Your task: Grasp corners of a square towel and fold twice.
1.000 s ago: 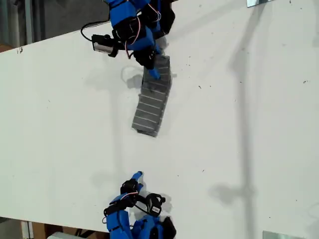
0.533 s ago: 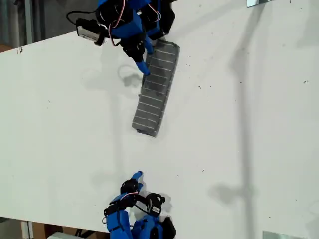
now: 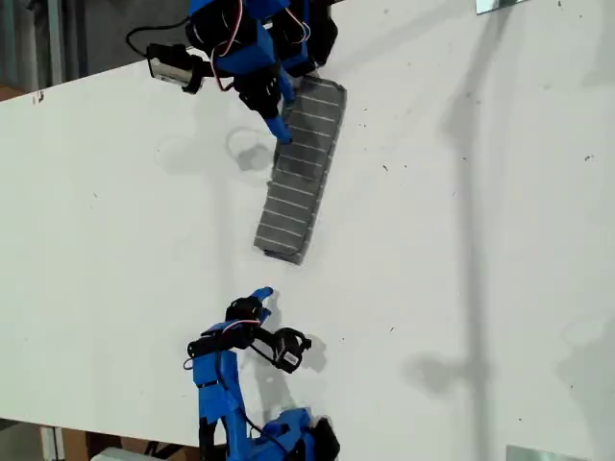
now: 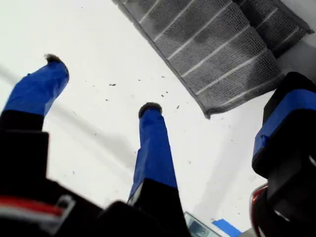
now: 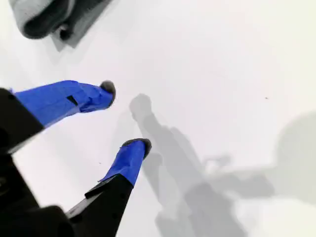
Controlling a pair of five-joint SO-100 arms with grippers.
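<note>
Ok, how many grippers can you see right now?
2. My first gripper is beside the towel near the exterior view's top; my second gripper is below the towel's lower end, apart from it.

The towel (image 3: 300, 171) is grey with thin pale stripes running across its width, folded into a long narrow strip that lies flat on the tabletop (image 3: 461, 250). In the exterior view it runs slantwise, its far end up near the top and tilted toward that view's right, its near end lower and toward the left. At the near end the layers show a slightly uneven edge, and one rounded corner (image 4: 207, 112) rests on the surface.
</note>
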